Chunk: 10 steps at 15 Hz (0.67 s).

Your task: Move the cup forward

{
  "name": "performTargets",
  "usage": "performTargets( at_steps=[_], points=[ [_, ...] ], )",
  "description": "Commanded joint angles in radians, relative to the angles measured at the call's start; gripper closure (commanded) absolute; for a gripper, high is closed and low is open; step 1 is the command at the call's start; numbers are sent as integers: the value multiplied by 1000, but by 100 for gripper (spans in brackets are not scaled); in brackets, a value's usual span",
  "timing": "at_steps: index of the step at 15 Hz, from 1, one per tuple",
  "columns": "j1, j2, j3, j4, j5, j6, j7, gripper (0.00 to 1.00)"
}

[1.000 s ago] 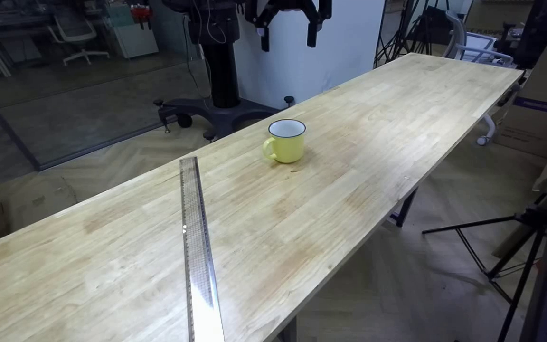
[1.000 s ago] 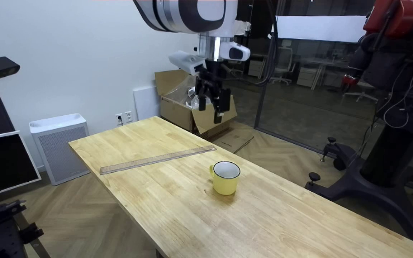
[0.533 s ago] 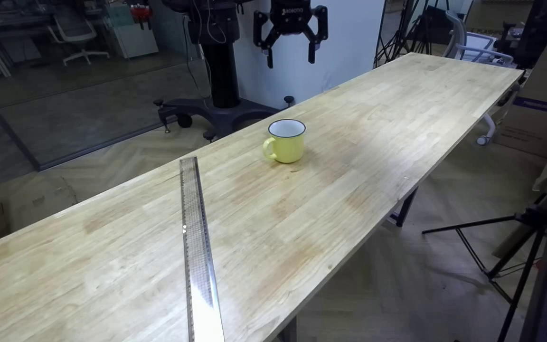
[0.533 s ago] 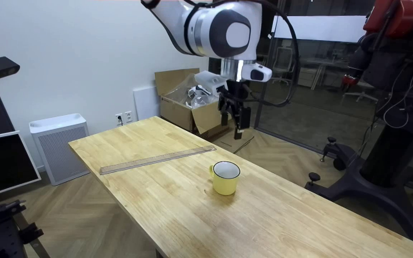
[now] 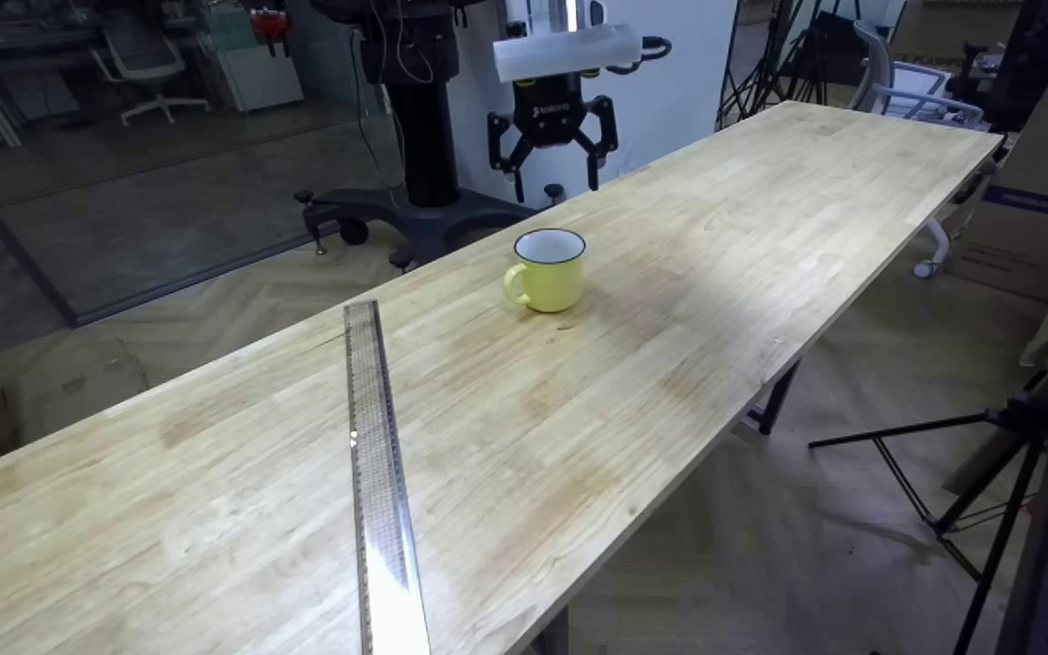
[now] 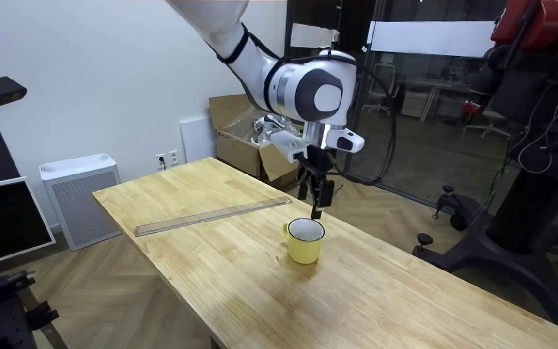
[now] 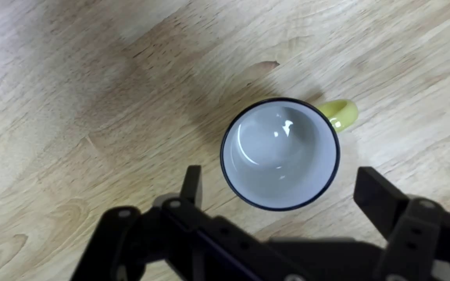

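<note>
1. Pale wood forms the bench [image 6: 356, 286], and nothing lying on it has shifted over the last second. One long edge faces a wheeled pedestal [image 6: 523, 211]; call that the pedestal edge.
2. White Panda arm [image 6: 291, 85]: here is the change. In both exterior views it has come down, bringing the fingers [image 7: 379, 201] from well above the bench to near the top of the yellow mug [image 6: 304, 249], though not touching it. I judge this to be the approach; moving the mug forward has not begun.
3. Clear ruler [image 6: 213, 216]: it lies aslant between the mug and one short edge, reaching almost from the pedestal edge to the opposite long edge. Which edge counts as forward I cannot tell. Should it be that short edge, the ruler could get in the way.
4. Fingers: spread wide, nothing between them. In the wrist view their gap looks broader than the mug, yet the mug sits ahead of the gap rather than squarely inside it, so some lining up is probably needed before the last descent.
5. Yellow mug: upright in the same spot, nearer the pedestal edge than the opposite long edge, and well away from every corner.
6. Handle [image 7: 348, 115]: it points roughly toward that same short edge. One finger looks set to descend on that side, so my worry would be a tip catching the handle and turning the mug.
</note>
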State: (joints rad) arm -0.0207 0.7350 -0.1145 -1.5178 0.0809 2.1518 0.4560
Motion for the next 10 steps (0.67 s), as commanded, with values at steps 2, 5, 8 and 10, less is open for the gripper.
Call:
performTargets(
  at_steps=[2, 5, 8, 10],
  points=[
    [7, 69, -9, 89, 22, -62, 50, 0],
    [2, 108, -3, 122, 25, -40, 23, 0],
    [-6, 149, 10, 162, 45, -65, 22, 0],
    [3, 119, 0, 105, 34, -32, 8, 0]
  ],
)
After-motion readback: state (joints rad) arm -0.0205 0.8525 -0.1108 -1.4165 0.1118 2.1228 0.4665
